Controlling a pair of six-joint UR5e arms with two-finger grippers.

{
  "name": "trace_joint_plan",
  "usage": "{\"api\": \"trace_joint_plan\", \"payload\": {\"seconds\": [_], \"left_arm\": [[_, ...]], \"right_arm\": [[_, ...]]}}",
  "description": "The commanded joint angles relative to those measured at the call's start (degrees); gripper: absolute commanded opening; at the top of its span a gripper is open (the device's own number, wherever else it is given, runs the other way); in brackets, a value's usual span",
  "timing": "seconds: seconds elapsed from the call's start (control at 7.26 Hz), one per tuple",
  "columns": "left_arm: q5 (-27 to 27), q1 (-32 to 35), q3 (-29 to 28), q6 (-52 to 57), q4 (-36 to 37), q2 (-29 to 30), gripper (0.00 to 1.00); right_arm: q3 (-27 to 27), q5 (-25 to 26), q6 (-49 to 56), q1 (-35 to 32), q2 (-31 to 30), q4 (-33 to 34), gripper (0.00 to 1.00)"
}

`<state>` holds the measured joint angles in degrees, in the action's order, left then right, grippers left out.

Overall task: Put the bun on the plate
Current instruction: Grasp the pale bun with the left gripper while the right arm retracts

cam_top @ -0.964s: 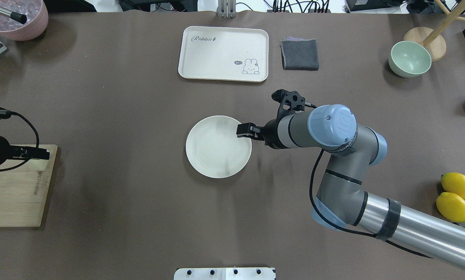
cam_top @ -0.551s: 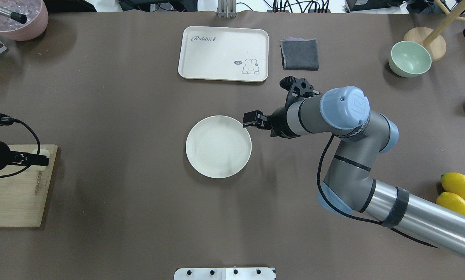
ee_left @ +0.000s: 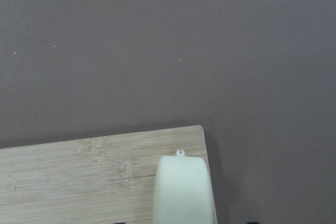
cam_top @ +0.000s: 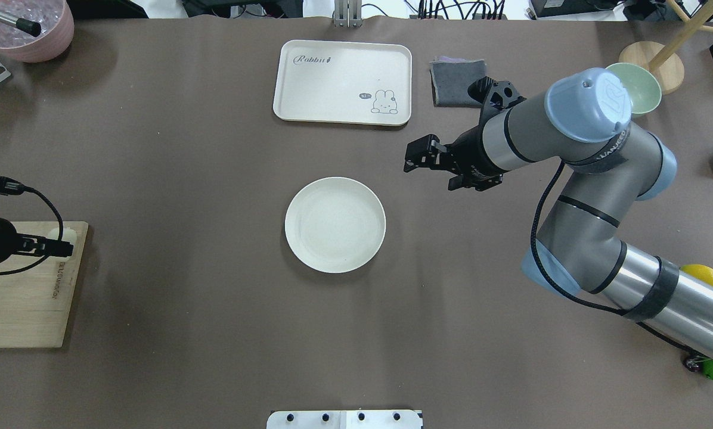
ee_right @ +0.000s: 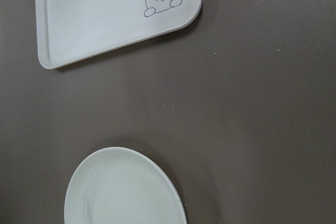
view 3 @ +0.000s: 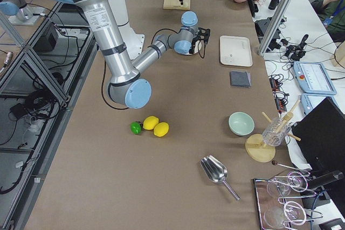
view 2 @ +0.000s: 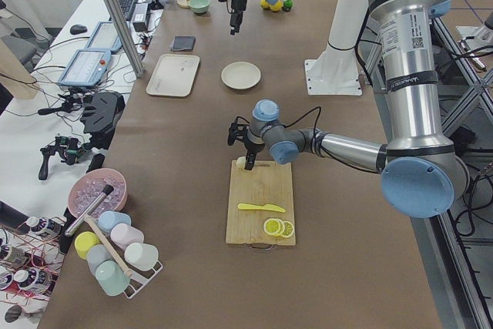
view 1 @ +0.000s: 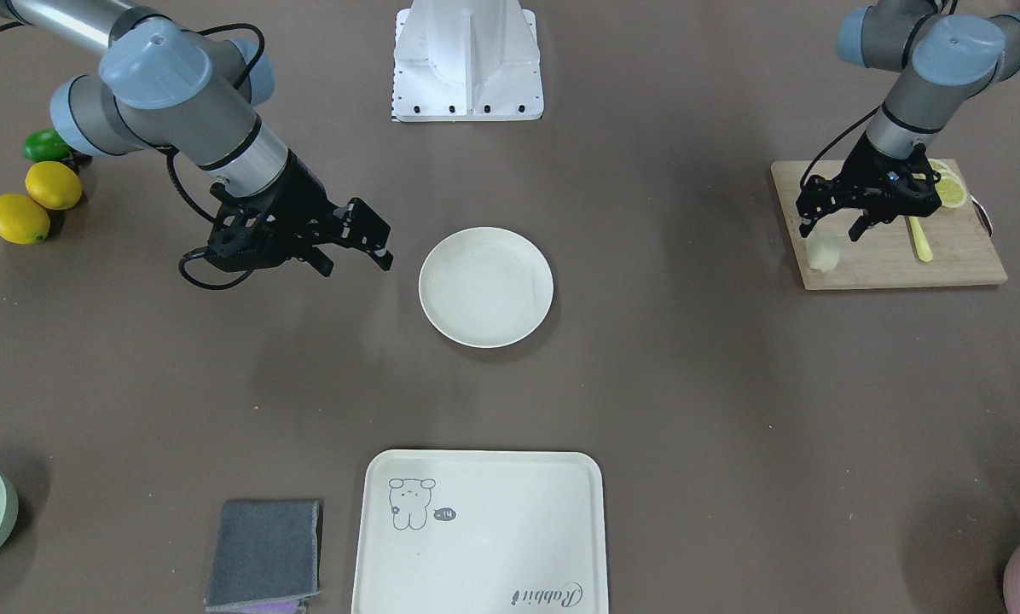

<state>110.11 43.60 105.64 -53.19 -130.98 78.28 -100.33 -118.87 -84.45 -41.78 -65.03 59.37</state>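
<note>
The bun point(view 1: 824, 251) is a pale cream block lying on the corner of a wooden cutting board point(view 1: 945, 260); it also fills the bottom of the left wrist view point(ee_left: 184, 190). My left gripper point(view 1: 830, 228) hangs open just above it, one finger on each side. The plate point(cam_top: 335, 224) is round, cream-white and bare, in the middle of the table. My right gripper point(cam_top: 413, 159) is open with nothing in it. It hovers off the plate's far right side, clear of the rim. The right wrist view catches the plate point(ee_right: 123, 192) at its lower left.
A cream tray point(cam_top: 343, 82) with a rabbit drawing and a grey cloth point(cam_top: 458, 83) lie beyond the plate. The green bowl point(cam_top: 645, 89) is partly behind my right elbow. Lemons point(view 1: 32, 200) sit on the right arm's side. Lemon slices point(view 1: 949, 189) and a yellow knife point(view 1: 919, 239) are on the board.
My right gripper has pulled back from the plate's rim, away and to the right, with its arm swinging toward the cloth. The left gripper has shifted slightly over the bun.
</note>
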Motion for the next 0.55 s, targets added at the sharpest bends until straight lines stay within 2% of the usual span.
{"api": "trace_joint_plan", "payload": {"seconds": [0.0, 0.14, 0.41], "left_arm": [[-0.07, 0.0, -0.08, 0.02, 0.03, 0.12, 0.81], [-0.07, 0.0, -0.52, 0.02, 0.03, 0.38, 0.81], [-0.85, 0.0, -0.7, 0.02, 0.03, 0.56, 0.67]], "right_arm": [[-1.18, -3.89, 6.09, -4.51, -4.37, 0.57, 1.0], [-2.49, -8.69, 13.27, -9.23, -7.62, 3.36, 1.0], [-5.21, -13.82, 30.06, -18.46, -15.18, 9.94, 1.0]]}}
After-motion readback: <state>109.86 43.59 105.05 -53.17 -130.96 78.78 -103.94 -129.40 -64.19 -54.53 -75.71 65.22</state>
